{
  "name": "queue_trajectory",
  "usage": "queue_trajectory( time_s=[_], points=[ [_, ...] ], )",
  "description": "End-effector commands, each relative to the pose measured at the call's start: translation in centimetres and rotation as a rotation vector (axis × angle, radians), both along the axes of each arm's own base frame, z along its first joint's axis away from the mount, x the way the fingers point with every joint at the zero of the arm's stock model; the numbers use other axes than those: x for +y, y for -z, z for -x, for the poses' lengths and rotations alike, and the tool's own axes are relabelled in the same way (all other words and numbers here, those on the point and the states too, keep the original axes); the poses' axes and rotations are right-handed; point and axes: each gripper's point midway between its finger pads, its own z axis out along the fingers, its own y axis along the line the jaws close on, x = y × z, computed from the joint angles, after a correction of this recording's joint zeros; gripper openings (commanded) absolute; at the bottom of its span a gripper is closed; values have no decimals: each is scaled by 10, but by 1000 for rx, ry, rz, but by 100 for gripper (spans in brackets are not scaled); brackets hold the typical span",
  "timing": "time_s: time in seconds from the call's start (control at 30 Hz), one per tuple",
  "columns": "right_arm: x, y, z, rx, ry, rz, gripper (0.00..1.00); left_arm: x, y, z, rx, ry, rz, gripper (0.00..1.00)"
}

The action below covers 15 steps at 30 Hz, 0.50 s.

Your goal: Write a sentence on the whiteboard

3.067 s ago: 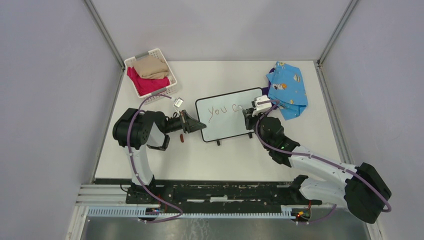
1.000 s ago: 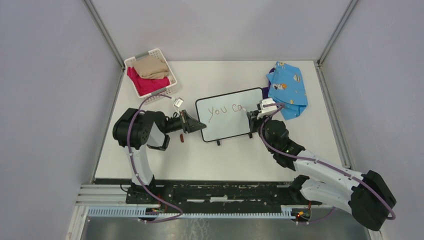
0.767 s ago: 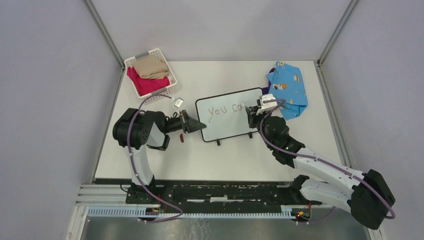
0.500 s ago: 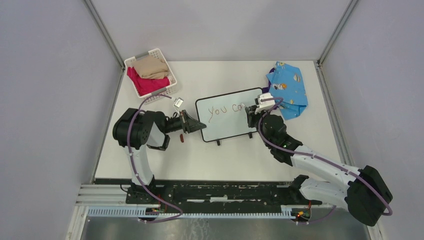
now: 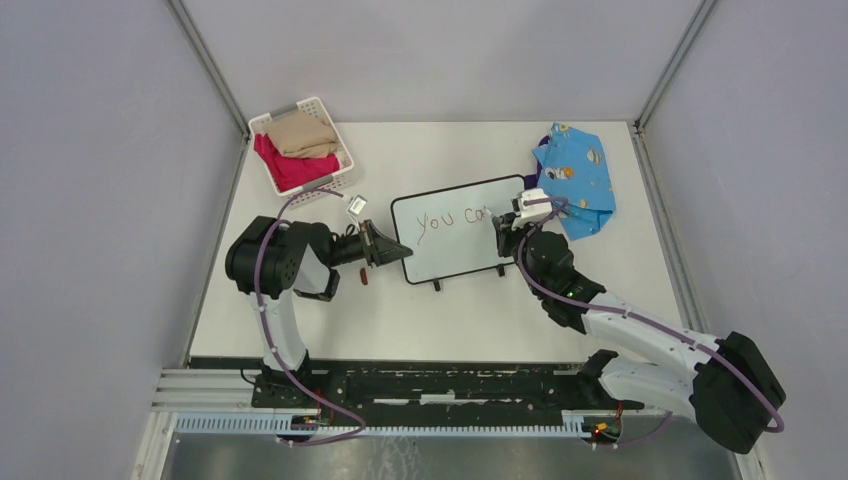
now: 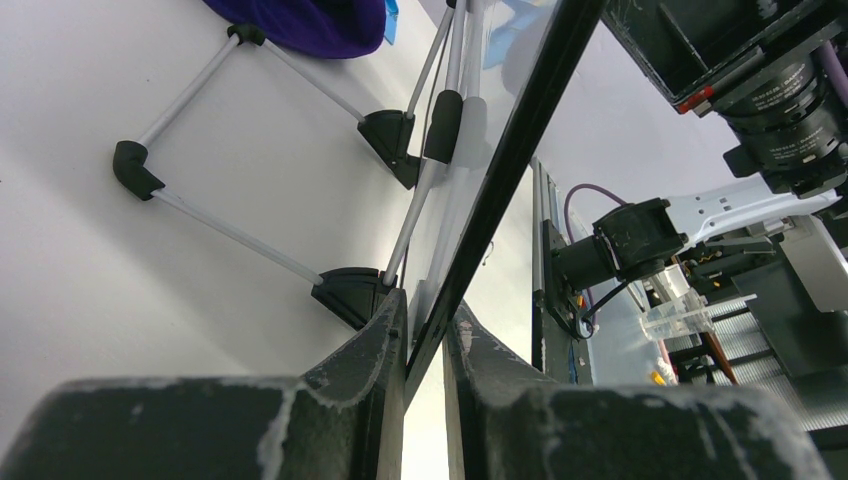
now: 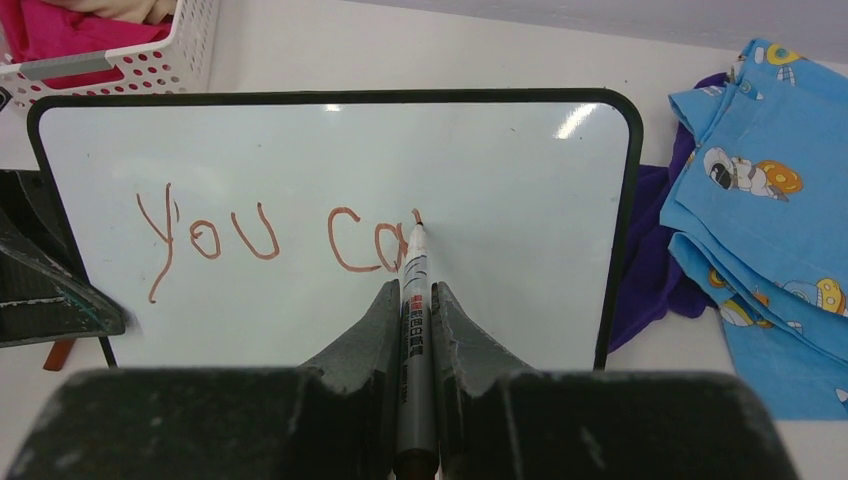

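The whiteboard (image 5: 455,232) (image 7: 500,170) stands upright mid-table, white with a thin black frame, bearing "You ca" in brown ink. My left gripper (image 5: 400,252) (image 6: 424,330) is shut on its left edge; the left wrist view shows the black frame (image 6: 510,150) pinched edge-on between both fingers. My right gripper (image 5: 505,228) (image 7: 411,296) is shut on a grey marker (image 7: 413,300). The marker's tip touches the board just right of the last letter.
A white basket (image 5: 262,127) with pink and tan cloth sits at the back left. A blue patterned cloth (image 5: 577,175) (image 7: 760,200) over a purple one (image 7: 650,270) lies right of the board. A small brown cap (image 5: 365,278) lies below the left gripper.
The right gripper with the marker has shifted slightly right along the board near the last letter. The left gripper and the board have held still.
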Motion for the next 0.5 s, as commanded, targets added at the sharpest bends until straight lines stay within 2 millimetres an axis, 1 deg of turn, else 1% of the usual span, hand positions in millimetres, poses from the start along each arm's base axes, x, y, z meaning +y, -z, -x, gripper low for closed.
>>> queue_trajectory(
  time_s=[0.0, 0.2, 0.27, 0.4, 0.47],
  points=[
    [-8, 1, 3, -11, 27, -31, 0, -2, -10, 5, -136, 35, 17, 2],
    [-14, 17, 10, 14, 28, -28, 0, -2, -10, 5, -134, 36, 17, 2],
    [-14, 18, 11, 16, 24, -29, 0, -2, -10, 5, -133, 36, 17, 2],
    [-12, 12, 9, 7, 23, -32, 0, -2, -10, 5, -136, 37, 17, 2],
    [-10, 4, 6, -6, 23, -36, 0, -2, -10, 5, -135, 36, 17, 2]
  ],
)
